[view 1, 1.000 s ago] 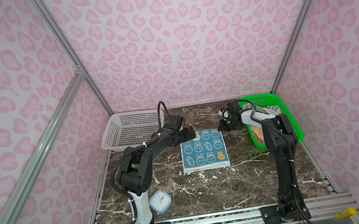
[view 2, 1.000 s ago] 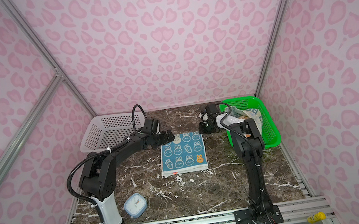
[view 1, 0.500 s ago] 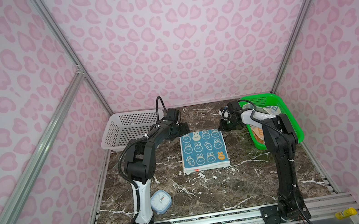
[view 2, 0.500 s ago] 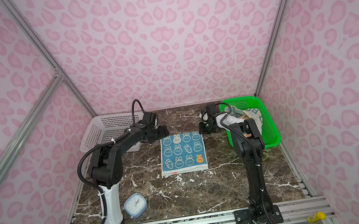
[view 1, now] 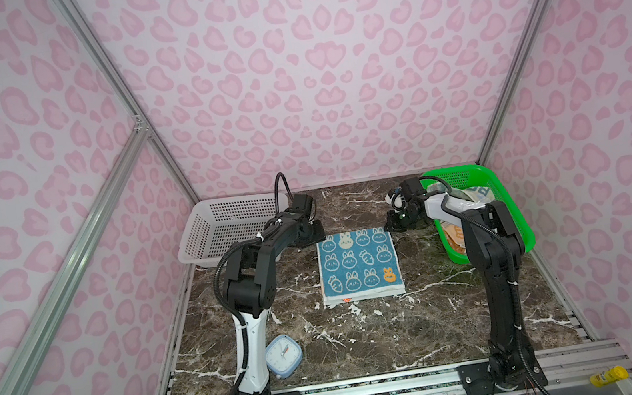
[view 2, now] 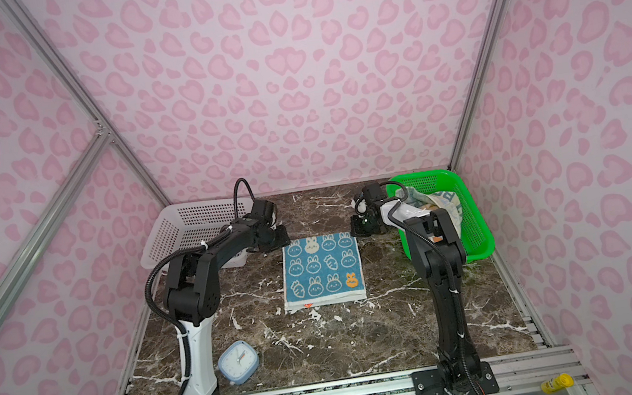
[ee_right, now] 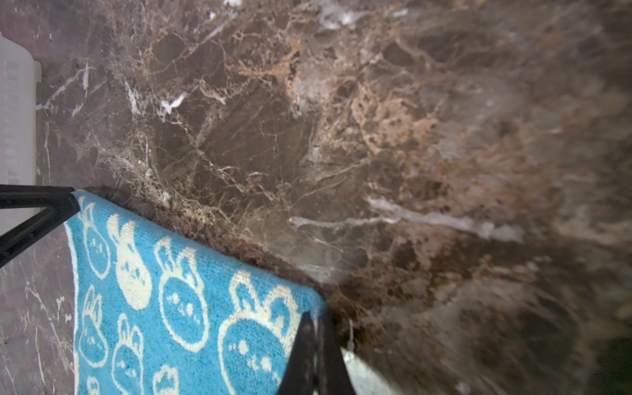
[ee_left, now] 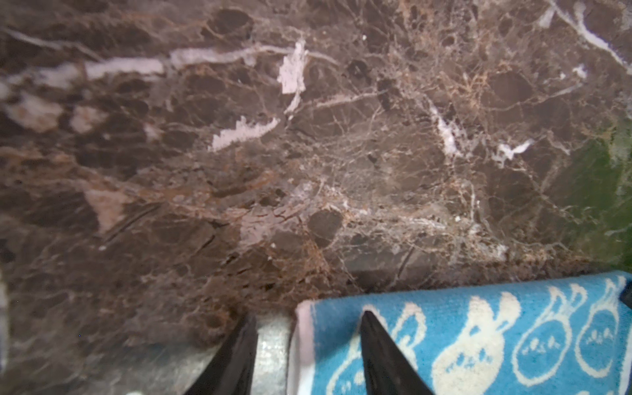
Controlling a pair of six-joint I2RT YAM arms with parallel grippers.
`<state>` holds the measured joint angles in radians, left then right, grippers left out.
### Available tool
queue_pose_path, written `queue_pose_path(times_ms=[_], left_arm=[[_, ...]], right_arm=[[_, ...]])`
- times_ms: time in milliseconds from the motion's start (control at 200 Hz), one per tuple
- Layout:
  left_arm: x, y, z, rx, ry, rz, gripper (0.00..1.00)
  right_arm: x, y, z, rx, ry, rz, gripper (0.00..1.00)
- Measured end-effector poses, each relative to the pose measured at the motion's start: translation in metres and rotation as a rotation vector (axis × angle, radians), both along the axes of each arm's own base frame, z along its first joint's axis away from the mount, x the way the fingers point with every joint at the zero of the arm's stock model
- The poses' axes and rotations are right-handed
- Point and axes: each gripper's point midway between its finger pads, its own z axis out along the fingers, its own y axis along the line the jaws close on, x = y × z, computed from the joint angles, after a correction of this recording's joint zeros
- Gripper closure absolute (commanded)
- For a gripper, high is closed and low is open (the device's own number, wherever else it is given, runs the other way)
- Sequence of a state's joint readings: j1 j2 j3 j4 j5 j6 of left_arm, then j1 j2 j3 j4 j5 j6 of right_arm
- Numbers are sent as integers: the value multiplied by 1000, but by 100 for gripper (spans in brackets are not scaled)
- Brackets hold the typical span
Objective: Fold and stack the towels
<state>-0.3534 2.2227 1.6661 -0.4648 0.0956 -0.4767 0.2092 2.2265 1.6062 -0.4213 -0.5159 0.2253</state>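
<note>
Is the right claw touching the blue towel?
Touching. The right wrist view shows the right claw shut on the far corner of the blue towel; the cloth runs straight into the closed tips with no gap.

Dark brown marble tbl top (view 1: 388,335), white veins. Blue towel (view 1: 359,266) flat just past ctr, toward 12. White basket (view 1: 202,239) at 10–11, against the far-left edge. Green basket (view 1: 520,228) at 1–2. Small pale-blue clock (view 1: 283,355) at 7–8, nr front edge.
</note>
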Motion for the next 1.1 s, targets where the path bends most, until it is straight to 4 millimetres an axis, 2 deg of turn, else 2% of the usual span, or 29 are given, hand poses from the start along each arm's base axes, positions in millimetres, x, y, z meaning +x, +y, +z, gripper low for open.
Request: queue_pose_path(times_ms=[70, 160, 190, 390, 765, 1100], left_arm=[[1, 0, -1, 0, -5, -5, 61], [3, -2, -1, -3, -13, -15, 63], [2, -1, -2, -3, -14, -17, 68], [1, -2, -6, -13, -35, -29, 72], [3, -3, -8, -31, -62, -31, 96], [-2, 3, -3, -12, -28, -30, 96]], right_arm=[[0, 0, 0, 0, 0, -1, 100], [0, 0, 0, 0, 0, -1, 100], [0, 0, 0, 0, 0, -1, 100], [0, 0, 0, 1, 1, -3, 100], [-1, 0, -1, 9, 6, -4, 100], [-5, -4, 4, 9, 24, -19, 100]])
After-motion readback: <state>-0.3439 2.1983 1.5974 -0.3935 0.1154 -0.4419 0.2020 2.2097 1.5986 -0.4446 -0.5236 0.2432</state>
